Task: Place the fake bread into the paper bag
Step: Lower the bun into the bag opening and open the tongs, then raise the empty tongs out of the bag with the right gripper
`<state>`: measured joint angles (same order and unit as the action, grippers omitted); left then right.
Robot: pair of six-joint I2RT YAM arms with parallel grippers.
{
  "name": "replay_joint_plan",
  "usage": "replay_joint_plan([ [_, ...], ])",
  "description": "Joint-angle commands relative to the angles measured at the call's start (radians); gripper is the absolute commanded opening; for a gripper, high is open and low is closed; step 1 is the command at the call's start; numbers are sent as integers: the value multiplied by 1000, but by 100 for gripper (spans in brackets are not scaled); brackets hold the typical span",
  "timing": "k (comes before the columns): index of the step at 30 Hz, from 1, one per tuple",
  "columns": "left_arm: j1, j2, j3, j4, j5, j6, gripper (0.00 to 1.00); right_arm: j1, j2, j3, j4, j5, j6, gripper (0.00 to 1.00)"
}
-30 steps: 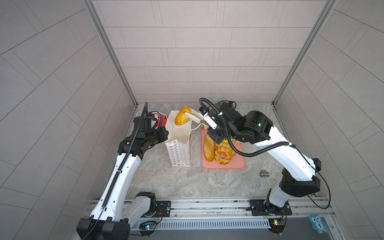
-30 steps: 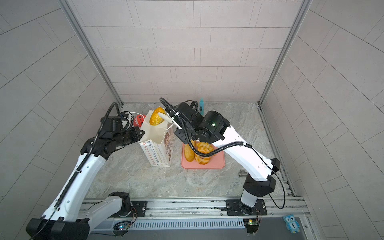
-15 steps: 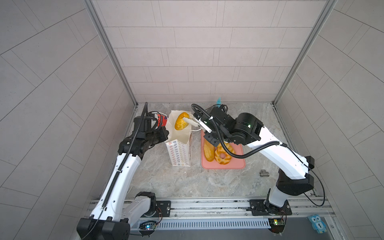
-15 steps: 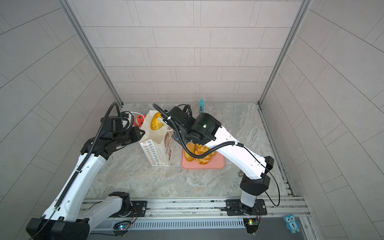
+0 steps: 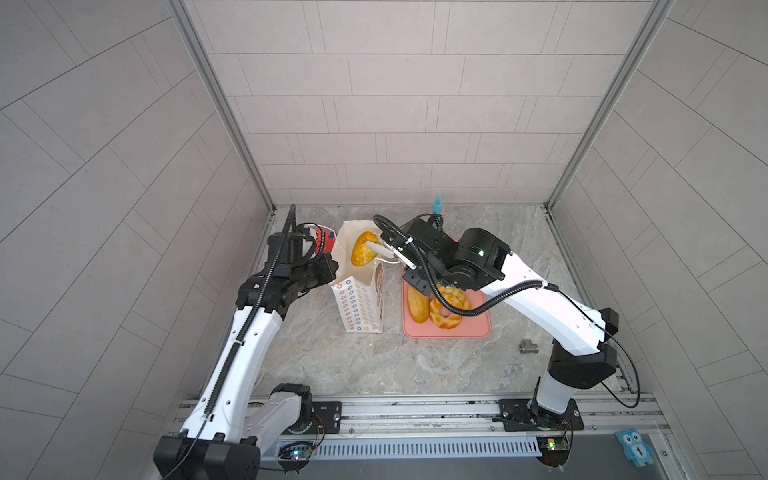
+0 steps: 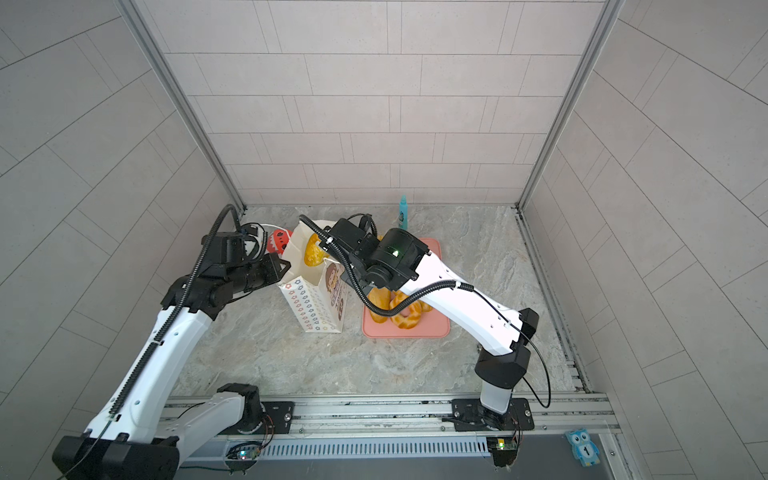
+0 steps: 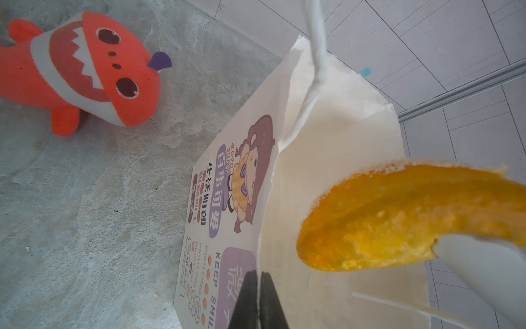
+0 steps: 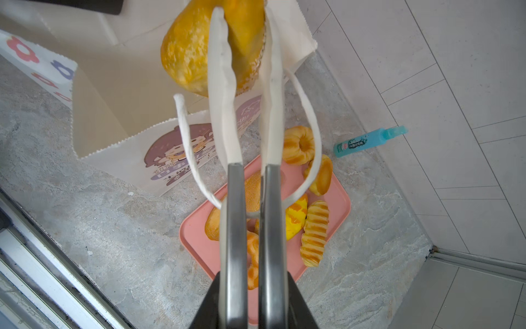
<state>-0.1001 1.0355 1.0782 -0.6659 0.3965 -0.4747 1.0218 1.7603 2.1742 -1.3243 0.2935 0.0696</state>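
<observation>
1. Gripping a glossy yellow bun (image 8: 185, 51) from both sides, the right fingers (image 8: 222, 71) are closed on it and hold it over the open mouth of the paper bag (image 5: 359, 303). I cannot tell whether it sits above or below the rim.
2. The bag stands upright on the counter (image 5: 374, 365), with coloured flowers on its side and a cartoon girl on its front.
3. The left fingers (image 7: 247, 299) are pinched shut on the bag's top edge, one inside and one outside, on the wall facing away from the tray.
4. A pink tray (image 5: 478, 328) lies just beside the bag's cartoon front, with a strip of counter between them. On it lie a long loaf (image 5: 417, 305), a braided ring (image 5: 449, 309), a striped roll (image 8: 314, 232) and an oval roll (image 8: 323, 178).
5. A white cord handle (image 8: 185, 136) hangs from the bag's front edge.
6. A red-orange shark toy (image 7: 85, 71) lies near the bag, on the side opposite the tray.
7. A blue bottle (image 6: 402, 212) is by the back wall, well apart from the bag.
</observation>
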Motion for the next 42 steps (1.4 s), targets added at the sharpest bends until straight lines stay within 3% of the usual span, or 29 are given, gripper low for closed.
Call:
replay_joint_plan([
  [1, 5, -17, -2, 13, 8, 0, 0, 10, -7, 3, 22, 24, -8, 29],
  [18, 4, -16, -4, 13, 8, 1, 0, 9, -24, 6, 55, 4, 6, 49],
  [29, 5, -16, -6, 12, 8, 1, 0, 9, -43, 6, 80, -7, 15, 50],
  [36, 5, -17, -6, 10, 5, -2, 9, 9, -64, 6, 95, -10, 17, 50],
  [42, 4, -17, -6, 10, 6, -1, 9, 9, -88, 2, 108, -3, 24, 50],
])
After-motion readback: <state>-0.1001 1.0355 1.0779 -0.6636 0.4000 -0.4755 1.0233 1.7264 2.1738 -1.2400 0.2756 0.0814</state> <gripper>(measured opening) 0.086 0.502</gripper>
